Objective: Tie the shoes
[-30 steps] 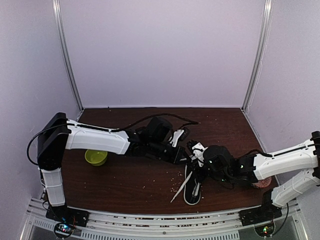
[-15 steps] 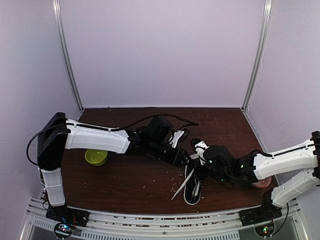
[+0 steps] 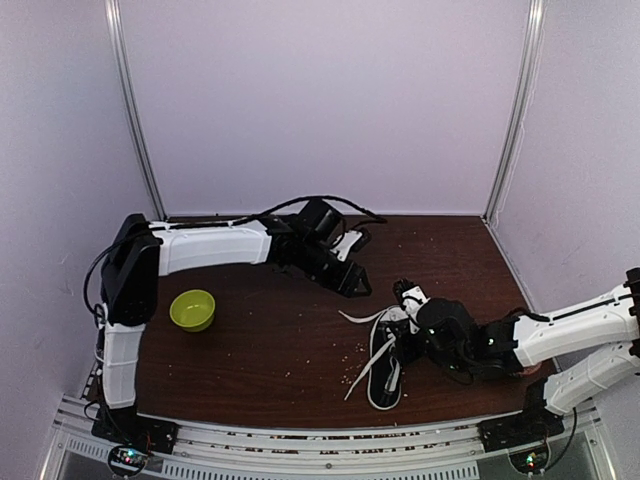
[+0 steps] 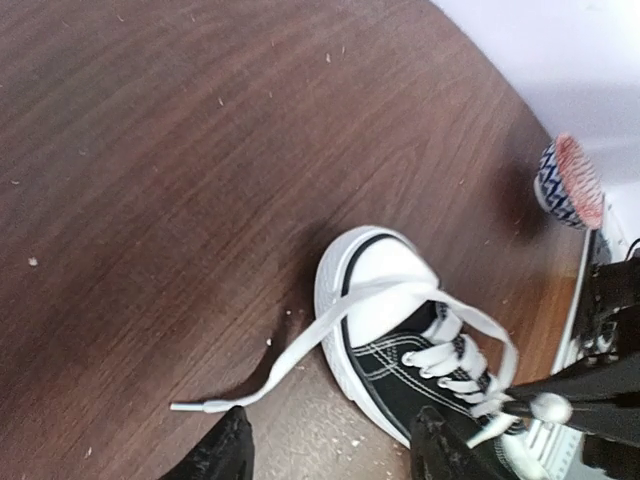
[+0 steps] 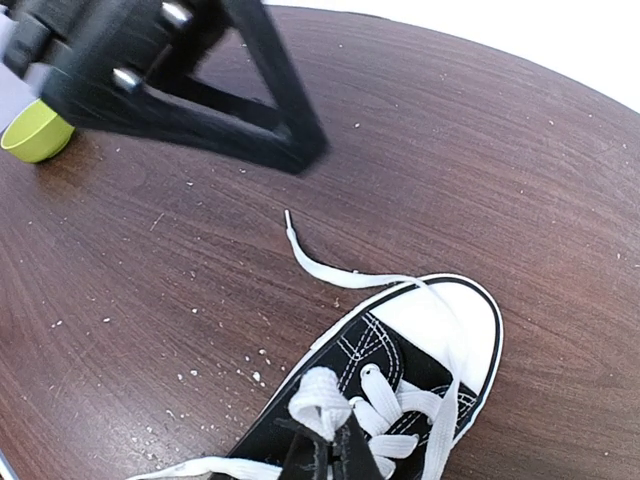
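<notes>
With the sneaker (image 3: 386, 375) lying at centre-right of the bench (image 3: 250, 350), toe toward the arm bases, no knot or bow shows; task judged early, at the lace-crossing step. Right claw (image 5: 338, 452): closed tight, apparently pinching the laces (image 4: 395, 292) at the upper eyelets. Left claw (image 4: 330, 452): jaws apart, nothing between them, hanging above bare bench off the heel. One strand drapes over the white toe cap, tip resting on the wood; another trails toward the left edge. Next move, as judged: left claw lowers onto the loose tip, closes, draws it across. Thin flat lace, easy to miss
</notes>
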{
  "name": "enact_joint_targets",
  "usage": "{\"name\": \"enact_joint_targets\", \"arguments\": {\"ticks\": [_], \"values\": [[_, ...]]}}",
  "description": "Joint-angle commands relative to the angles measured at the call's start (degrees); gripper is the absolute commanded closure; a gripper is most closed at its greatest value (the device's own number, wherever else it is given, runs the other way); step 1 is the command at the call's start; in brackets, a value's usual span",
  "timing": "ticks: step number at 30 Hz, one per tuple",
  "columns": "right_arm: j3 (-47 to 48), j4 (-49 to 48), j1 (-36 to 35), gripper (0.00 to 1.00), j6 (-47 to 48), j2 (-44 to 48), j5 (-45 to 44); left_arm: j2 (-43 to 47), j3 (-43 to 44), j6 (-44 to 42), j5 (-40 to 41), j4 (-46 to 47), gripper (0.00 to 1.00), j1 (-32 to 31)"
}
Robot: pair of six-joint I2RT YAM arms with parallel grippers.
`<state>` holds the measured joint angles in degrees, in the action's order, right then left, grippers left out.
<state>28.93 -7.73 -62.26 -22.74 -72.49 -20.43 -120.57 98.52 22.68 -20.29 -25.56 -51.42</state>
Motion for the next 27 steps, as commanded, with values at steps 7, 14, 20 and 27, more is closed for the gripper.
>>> {"name": "enact_joint_targets", "arguments": {"ticks": [7, 14, 20, 27], "values": [[-1.7, -2.55, 0.19, 1.0, -1.54, 1.86, -0.76, -14.55, 16.14, -5.44, -8.65, -7.88, 0.4, -0.2], [-1.88, -3.4, 0.16, 1.0, -1.93, 1.07, -0.08, -18.47, 18.56, -4.2, -11.21, -5.63, 0.38, 0.57], [-1.62, -3.78, 0.2, 1.0, -1.98, 0.44, 0.21, -22.11, 22.17, -3.39, -15.05, -4.2, 0.38, 0.62], [-1.23, -3.52, 0.21, 1.0, -1.88, -0.11, 0.47, -24.58, 24.22, -3.42, -15.84, -4.01, 0.39, 0.7]]}}
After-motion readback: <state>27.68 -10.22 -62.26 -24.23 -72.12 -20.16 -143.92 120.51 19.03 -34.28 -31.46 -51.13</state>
